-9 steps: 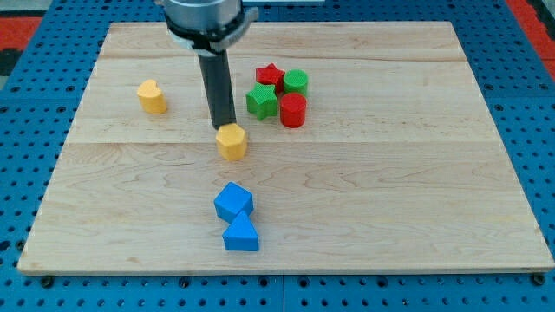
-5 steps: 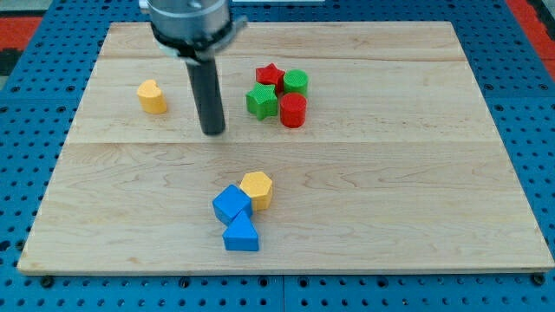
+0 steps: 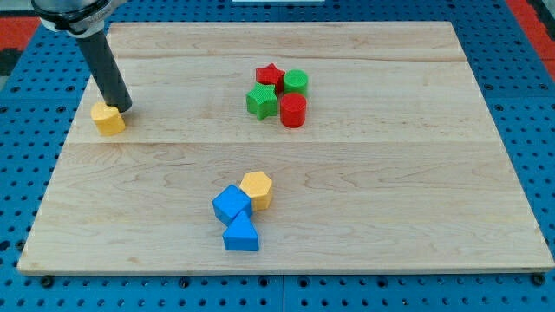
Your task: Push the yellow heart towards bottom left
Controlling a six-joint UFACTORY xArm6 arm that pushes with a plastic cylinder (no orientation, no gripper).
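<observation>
The yellow heart [image 3: 108,119] lies near the board's left edge, in the upper half. My tip [image 3: 122,107] touches the heart's upper right side. The dark rod leans up to the view's top left. A yellow hexagon [image 3: 257,190] sits lower in the middle, against a blue cube [image 3: 232,204].
A blue triangular block [image 3: 240,234] sits just below the blue cube. A cluster of a red star [image 3: 270,74], a green cylinder [image 3: 296,82], a green star [image 3: 261,100] and a red cylinder [image 3: 293,111] lies at upper centre. The wooden board [image 3: 416,173] rests on a blue pegboard.
My tip moved left from the middle of the board to the yellow heart. The heart slid down and left. The yellow hexagon earlier slid down against the blue cube.
</observation>
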